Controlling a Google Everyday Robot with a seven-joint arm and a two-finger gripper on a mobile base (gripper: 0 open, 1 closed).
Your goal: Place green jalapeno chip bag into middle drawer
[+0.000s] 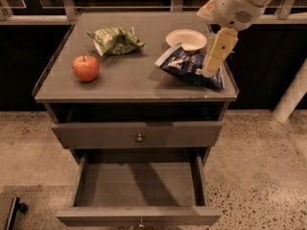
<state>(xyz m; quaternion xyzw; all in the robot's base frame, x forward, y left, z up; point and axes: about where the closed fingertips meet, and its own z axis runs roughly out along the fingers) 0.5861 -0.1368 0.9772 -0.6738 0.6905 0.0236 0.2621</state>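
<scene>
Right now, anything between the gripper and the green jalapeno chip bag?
The gripper hangs over the dark blue chip bag; that bag and the white plate lie between it and the green jalapeno chip bag.

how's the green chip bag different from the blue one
The green jalapeno chip bag is olive-green and white, crumpled into a lump at the back left near the apple. The dark blue chip bag lies flatter at the right beside the white plate, with the gripper over it. Both sit on the cabinet top, outside the open middle drawer.
</scene>
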